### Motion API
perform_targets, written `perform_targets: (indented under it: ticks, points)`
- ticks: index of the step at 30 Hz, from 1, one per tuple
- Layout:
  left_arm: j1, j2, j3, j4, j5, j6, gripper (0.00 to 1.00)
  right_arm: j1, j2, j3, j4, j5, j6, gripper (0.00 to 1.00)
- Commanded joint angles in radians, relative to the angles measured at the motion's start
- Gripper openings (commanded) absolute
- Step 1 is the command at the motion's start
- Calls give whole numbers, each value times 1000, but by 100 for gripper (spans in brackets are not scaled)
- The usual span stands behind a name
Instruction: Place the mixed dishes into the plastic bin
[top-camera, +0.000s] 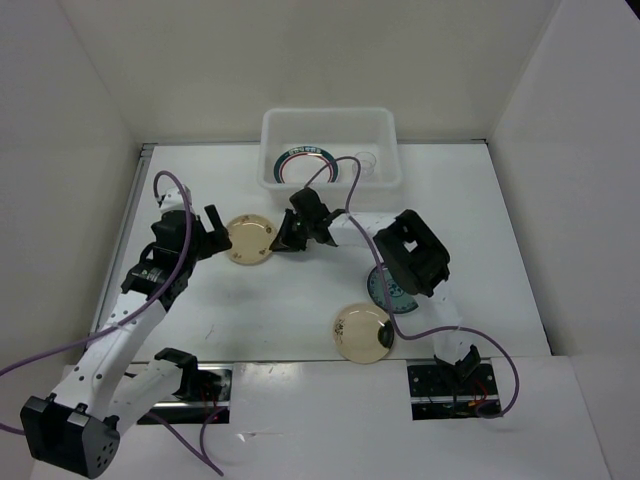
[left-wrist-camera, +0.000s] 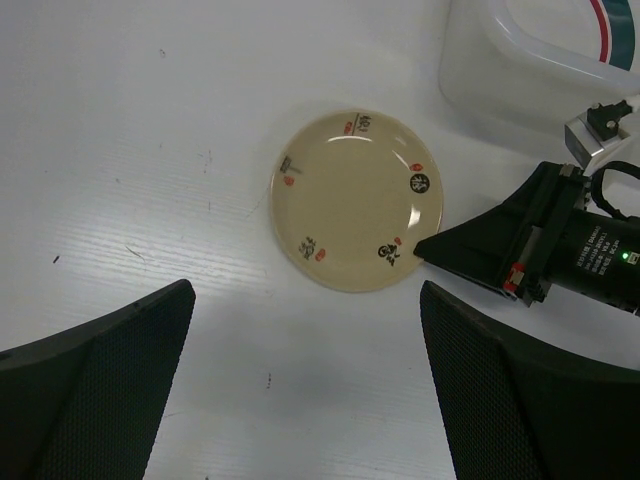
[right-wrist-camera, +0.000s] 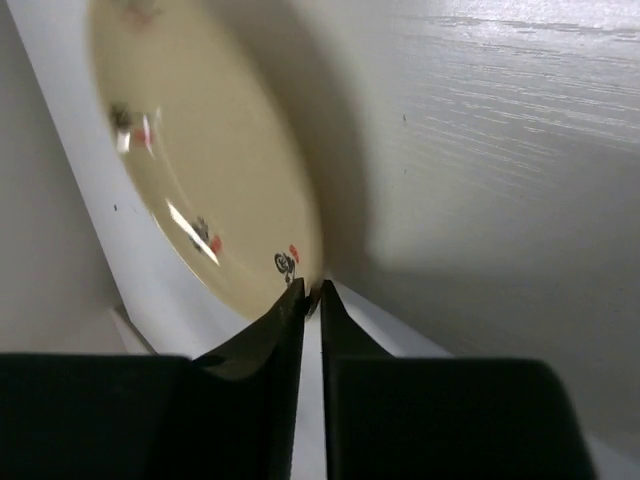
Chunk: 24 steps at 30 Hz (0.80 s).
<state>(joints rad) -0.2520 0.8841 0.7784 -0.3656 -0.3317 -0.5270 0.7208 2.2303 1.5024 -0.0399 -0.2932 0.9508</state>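
My left gripper (top-camera: 214, 233) hovers with its fingers wide apart and nothing between them, just left of the cream round plate (top-camera: 250, 240) with small dark and red marks. In the left wrist view the plate lies ahead of the spread fingers, flat on the white table (top-camera: 250, 310).

The cream round plate is left of centre and short of the bin. It is round, so there is no long axis to line up. What counts is which part of the rim is taken.

My right gripper (right-wrist-camera: 311, 290) comes in low from the plate's right side, tips at the right rim. In its wrist view the fingers are nearly together with only a sliver between them and the plate's edge at the tips. I read that as a pinch on the rim. I cannot tell how deep the bite is.

The translucent white rectangular plastic bin (top-camera: 330, 113) lies beyond the plate, farther from the arm bases and a little right. The right arm is on the bin side, so my judgement is that the carry falls to it: lift, then away and rightward over the near wall.

The bin holds a white plate (top-camera: 308, 165) with a green and red rim and a clear glass cup (top-camera: 368, 165).

Farther right on the table are a teal patterned plate (top-camera: 380, 290), partly under the right arm, and a second cream plate (top-camera: 362, 332) nearer the bases.
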Motion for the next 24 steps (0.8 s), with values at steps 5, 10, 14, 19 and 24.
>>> perform_targets:
  ticks: [5,10,14,19,24]
  points:
    - [-4,-16,-1,36,-3,5,100,9,-27,-60,-26,72,46,0]
    - [-4,-37,-1,18,-47,5,100,9,-196,-142,-72,108,-44,0]
    - [-4,-62,-1,17,-70,-4,100,9,-368,-154,-213,117,-164,0]
    - [14,-82,-1,17,-70,-4,100,-26,-538,-29,-397,173,-240,0]
    - [33,-105,-1,27,-52,-4,100,-168,-518,139,-417,236,-265,0]
